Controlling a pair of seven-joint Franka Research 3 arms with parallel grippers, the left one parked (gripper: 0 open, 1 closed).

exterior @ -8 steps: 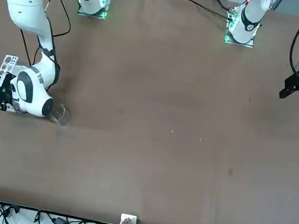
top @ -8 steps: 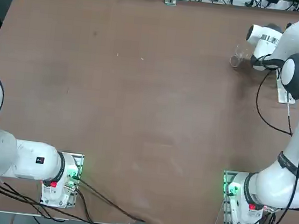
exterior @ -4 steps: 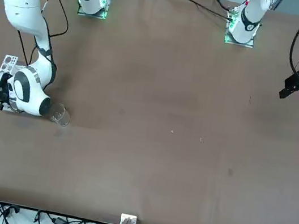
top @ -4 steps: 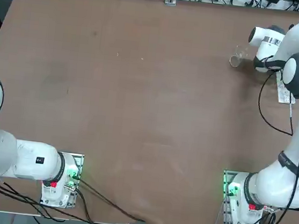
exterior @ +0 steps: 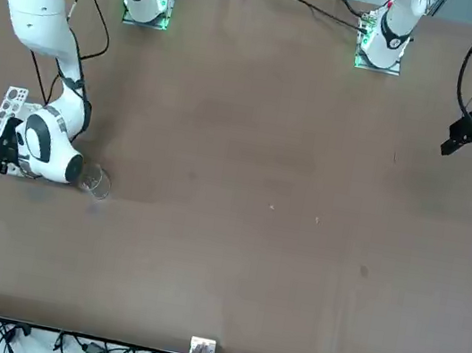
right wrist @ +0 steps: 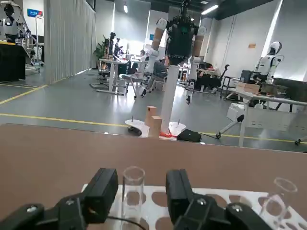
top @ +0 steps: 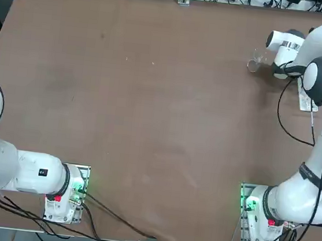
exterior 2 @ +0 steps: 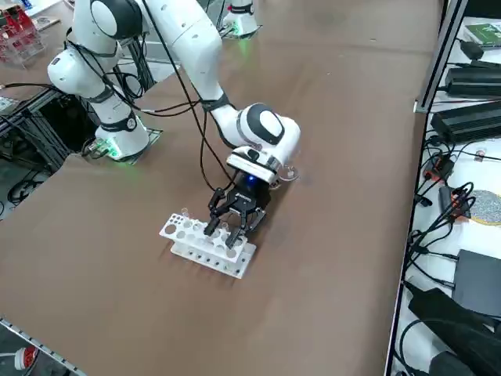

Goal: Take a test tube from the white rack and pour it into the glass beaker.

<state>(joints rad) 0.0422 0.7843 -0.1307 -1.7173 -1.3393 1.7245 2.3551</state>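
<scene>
The right gripper (right wrist: 136,194) was held spread astride a test tube (right wrist: 132,191) in the white rack (exterior 2: 207,245), at the table's two o'clock; an even, centred closing was judged necessary.

The right gripper (exterior 2: 230,225) is positioned over the white rack (exterior 2: 205,247), straddling an upright tube (right wrist: 132,196); the glass beaker (exterior: 95,182) stands beside the rack.

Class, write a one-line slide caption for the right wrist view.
The right gripper straddles an upright test tube standing in the white rack, fingers either side with gaps showing.
</scene>
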